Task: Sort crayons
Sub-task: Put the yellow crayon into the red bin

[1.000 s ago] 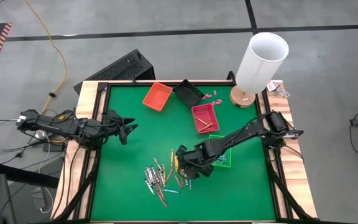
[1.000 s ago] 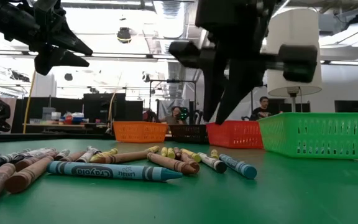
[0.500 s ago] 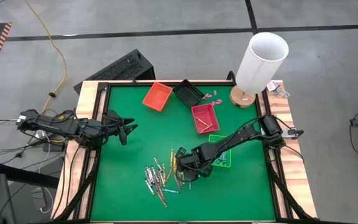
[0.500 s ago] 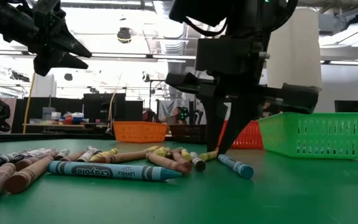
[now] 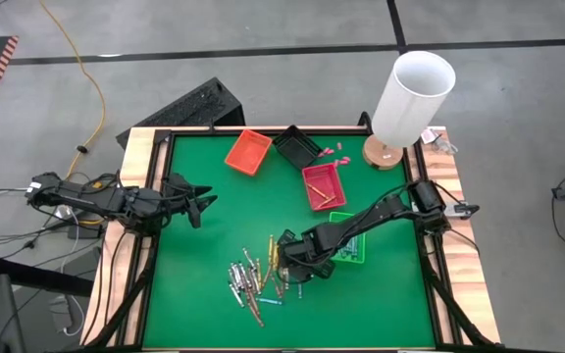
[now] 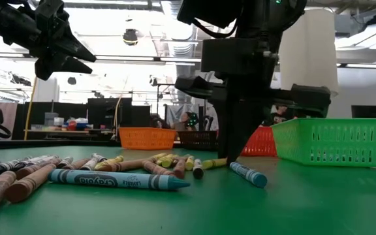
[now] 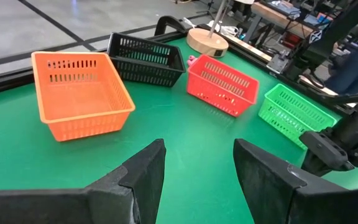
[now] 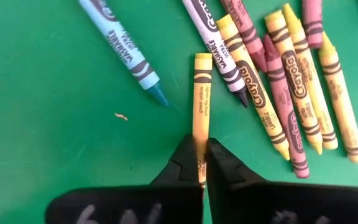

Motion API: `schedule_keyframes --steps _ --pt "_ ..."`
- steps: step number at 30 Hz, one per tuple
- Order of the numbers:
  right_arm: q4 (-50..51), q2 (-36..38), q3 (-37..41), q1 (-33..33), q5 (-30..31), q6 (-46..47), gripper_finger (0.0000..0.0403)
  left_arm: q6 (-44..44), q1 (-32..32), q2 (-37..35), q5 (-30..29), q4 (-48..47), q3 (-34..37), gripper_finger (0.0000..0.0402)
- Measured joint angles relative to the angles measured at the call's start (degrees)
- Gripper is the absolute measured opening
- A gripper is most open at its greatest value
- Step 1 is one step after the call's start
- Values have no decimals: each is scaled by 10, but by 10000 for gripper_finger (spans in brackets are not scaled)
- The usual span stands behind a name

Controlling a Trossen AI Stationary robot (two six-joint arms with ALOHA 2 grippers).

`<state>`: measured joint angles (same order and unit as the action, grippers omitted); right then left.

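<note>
Green felt covers the table [image 5: 214, 245]. Left of the middle of the high view the left gripper [image 5: 204, 204] hangs above the felt, its fingers apart on nothing. In the lower middle the crayons [image 5: 248, 279] lie scattered in a loose pile. Just right of that pile the right gripper [image 5: 284, 263] is down at the felt, its fingers [image 8: 182, 165] pinched together on one yellow crayon [image 8: 201, 106], which lies flat beside the others. Farther right sits a green tray [image 5: 353, 251]; above it a red tray [image 5: 324, 186].
</note>
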<state>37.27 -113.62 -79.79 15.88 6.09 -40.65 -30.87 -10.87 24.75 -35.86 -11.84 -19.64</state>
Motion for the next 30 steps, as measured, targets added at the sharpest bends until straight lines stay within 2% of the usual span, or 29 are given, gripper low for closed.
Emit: schedule_keyframes --steps 12,23,26,30 --pt "34 14 1 -16 -19 131 2 -2 0 0 -2 -5 0 180" --pt "34 58 -6 -40 -47 236 2 -4 0 0 -2 -8 0 180" --pt "29 80 -6 -57 -45 291 2 -4 0 0 -5 -9 0 180" --pt "37 115 -6 -93 3 441 2 -4 0 0 -5 -9 0 180"
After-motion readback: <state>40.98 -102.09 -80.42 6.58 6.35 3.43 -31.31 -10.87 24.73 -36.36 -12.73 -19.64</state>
